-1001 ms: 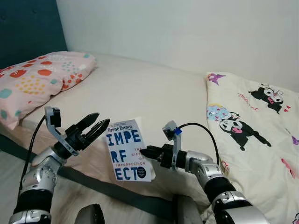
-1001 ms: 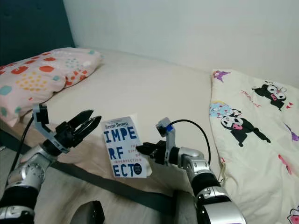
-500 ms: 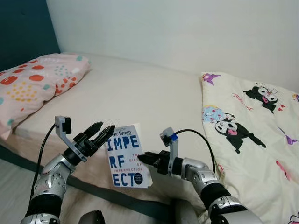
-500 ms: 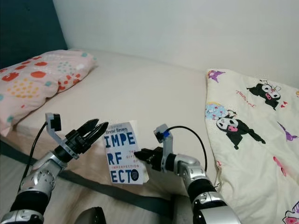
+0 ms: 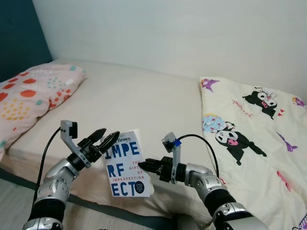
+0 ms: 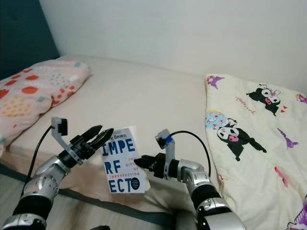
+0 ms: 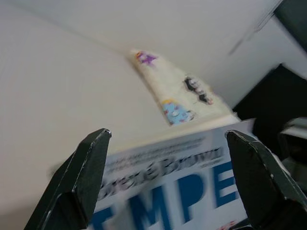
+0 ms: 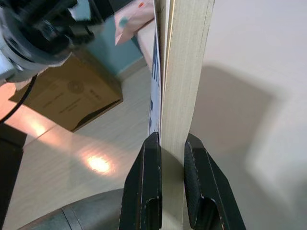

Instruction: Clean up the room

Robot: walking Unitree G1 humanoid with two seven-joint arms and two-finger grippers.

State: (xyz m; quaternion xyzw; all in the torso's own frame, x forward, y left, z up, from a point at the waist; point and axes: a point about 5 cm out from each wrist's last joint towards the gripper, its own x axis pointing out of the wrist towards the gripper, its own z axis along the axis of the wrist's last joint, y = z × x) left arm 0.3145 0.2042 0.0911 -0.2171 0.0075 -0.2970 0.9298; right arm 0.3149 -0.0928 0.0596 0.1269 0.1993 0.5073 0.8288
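1. Right now the right hand is pinching a paperback book by its page edge, its two fingers pressed against the front and back covers, holding it upright in the air just in front of the bed
2. Meanwhile the left hand is hovering at the book's upper left corner with its fingers spread; in the left wrist view the top edge of the cover is lying between the two open fingers, not yet squeezed
3. Judging by its thin block of pages, the book is probably light, stiff enough across the covers to stay flat, yet glossy and likely to slip or swing when gripped at one edge only
4. A firmer hold would likely be near the spine or with both hands on opposite edges, so the pages are not fanning open or bending
5. Behind it, a patterned pillow is lying at the head of the bed and a cartoon-print blanket is covering the far right part, both well apart from the book
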